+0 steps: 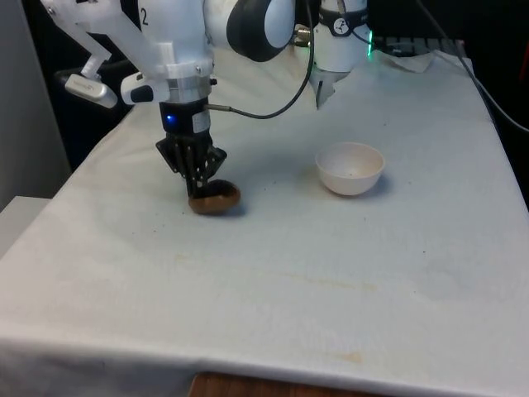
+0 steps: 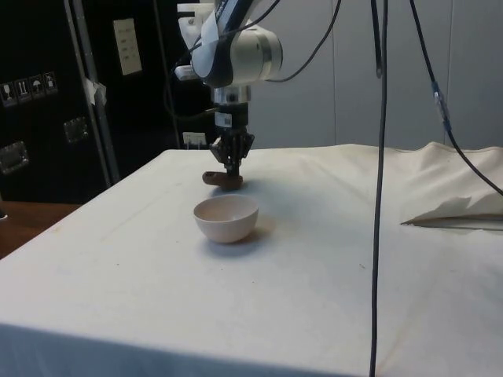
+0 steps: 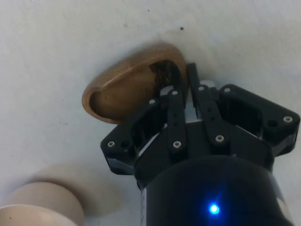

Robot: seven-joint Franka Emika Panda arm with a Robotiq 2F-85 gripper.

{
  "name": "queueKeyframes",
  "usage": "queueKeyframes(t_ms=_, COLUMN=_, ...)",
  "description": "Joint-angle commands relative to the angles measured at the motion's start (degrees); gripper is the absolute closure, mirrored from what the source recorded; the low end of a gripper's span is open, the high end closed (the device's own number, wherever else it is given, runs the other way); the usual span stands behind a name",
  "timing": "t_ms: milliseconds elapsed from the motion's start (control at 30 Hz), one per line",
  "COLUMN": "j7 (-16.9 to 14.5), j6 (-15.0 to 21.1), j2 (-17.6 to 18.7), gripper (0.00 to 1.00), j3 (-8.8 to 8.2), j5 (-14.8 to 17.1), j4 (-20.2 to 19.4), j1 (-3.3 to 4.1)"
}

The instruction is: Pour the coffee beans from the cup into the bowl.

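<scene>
A shallow brown wooden cup (image 1: pixel 216 198) rests on the white cloth towards the front view's left. My gripper (image 1: pixel 201 184) comes straight down onto it, its fingers pinched on the cup's rim. In the wrist view one finger is inside the cup (image 3: pixel 127 87) and the other outside, with a few dark coffee beans (image 3: pixel 162 70) beside the inner finger. The white bowl (image 1: pixel 350 168) stands upright to the front view's right of the cup, a hand's width away. In the side view the bowl (image 2: pixel 226 217) sits nearer the camera than the cup (image 2: pixel 224 180) and gripper (image 2: pixel 232 166).
Black cables (image 2: pixel 381 157) hang down in the side view, and another cable (image 1: pixel 273 112) loops off the wrist. A rumpled fold of cloth (image 2: pixel 456 208) lies at the side view's right. The table's front edge (image 1: pixel 248 368) is well away from the cup.
</scene>
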Motion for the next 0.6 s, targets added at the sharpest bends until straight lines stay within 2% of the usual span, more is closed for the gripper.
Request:
queueKeyframes(t_ms=0, j7=0.4, j6=-0.52, j2=-0.63, gripper=1.0, j3=-0.46, j5=-0.46, j4=-0.23, j1=0.4)
queueKeyframes(t_ms=33, j7=0.52, j6=-0.57, j2=-0.86, gripper=1.0, j3=-0.57, j5=-0.63, j4=-0.29, j1=0.52)
queueKeyframes(t_ms=67, j7=0.0, j6=-0.11, j2=-0.34, gripper=1.0, j3=-0.06, j5=-0.06, j4=0.0, j1=0.06)
queueKeyframes(t_ms=100, j7=0.63, j6=-0.69, j2=-1.03, gripper=1.0, j3=-0.69, j5=-0.8, j4=-0.34, j1=0.63)
queueKeyframes(t_ms=300, j7=1.55, j6=-2.06, j2=-2.75, gripper=1.0, j3=-1.49, j5=-2.41, j4=-0.52, j1=1.26)
queueKeyframes(t_ms=333, j7=1.78, j6=-2.23, j2=-2.92, gripper=1.0, j3=-1.49, j5=-2.75, j4=-0.52, j1=1.26)
queueKeyframes(t_ms=367, j7=1.38, j6=-2.35, j2=-2.92, gripper=1.0, j3=-0.97, j5=-2.52, j4=-0.17, j1=0.74)
queueKeyframes(t_ms=400, j7=2.18, j6=-2.69, j2=-3.32, gripper=1.0, j3=-1.72, j5=-3.38, j4=-0.46, j1=1.43)
queueKeyframes(t_ms=567, j7=3.09, j6=-3.55, j2=-4.3, gripper=1.0, j3=-2.18, j5=-4.93, j4=-0.52, j1=1.78)
